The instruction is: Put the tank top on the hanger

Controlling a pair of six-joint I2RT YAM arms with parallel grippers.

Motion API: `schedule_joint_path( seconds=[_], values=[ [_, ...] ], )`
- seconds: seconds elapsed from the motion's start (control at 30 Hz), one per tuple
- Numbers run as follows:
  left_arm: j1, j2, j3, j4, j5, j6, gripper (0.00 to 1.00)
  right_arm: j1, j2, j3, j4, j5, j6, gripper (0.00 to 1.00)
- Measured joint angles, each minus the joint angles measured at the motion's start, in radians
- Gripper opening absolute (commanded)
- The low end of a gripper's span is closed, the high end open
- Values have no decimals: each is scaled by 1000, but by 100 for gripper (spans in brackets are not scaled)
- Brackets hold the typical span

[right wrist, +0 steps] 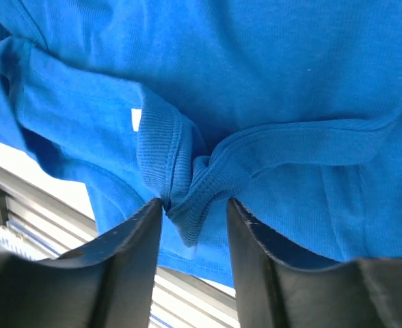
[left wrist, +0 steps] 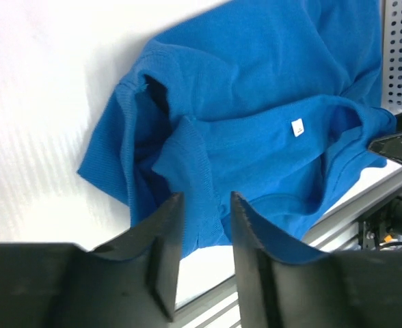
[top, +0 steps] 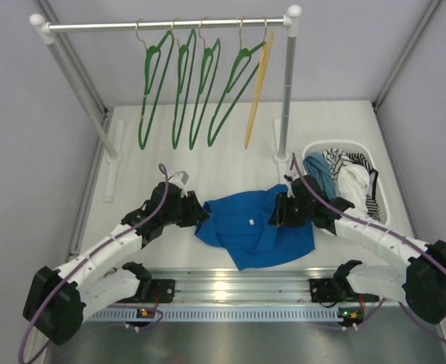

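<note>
Straddling loose folds with narrow-parted jaws, left tool (left wrist: 204,205) and right tool (right wrist: 194,205) flank the limp royal-blue fabric tank top (top: 246,224) crumpled on the white tabletop (top: 170,159); pinching doubled layers would likely leave no opening for the thin green triangular hanger (top: 142,139).

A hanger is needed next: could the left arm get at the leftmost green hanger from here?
Probably yes: the left claw, open over the top, has only bare table between it and that hanger, though the rail holds it high.
</note>
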Motion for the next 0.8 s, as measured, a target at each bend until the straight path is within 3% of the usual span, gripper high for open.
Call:
schedule_joint_path(
  seconds=[0.17, 0.4, 0.63, 0.8],
  values=[
    [0, -68, 14, -74, -55, 2, 52, 0, -22, 20, -36, 41, -13, 55],
    [0, -191, 84, -230, -86, 27, 52, 0, -109, 46, -105, 85, -25, 61],
    [1, -315, 161, -329, 49, 68, 52, 0, -162, 76, -157, 114, -27, 62],
    [1, -404, 338, -344, 169, 89, 55, 0, -172, 90, -178, 127, -35, 63]
  ],
)
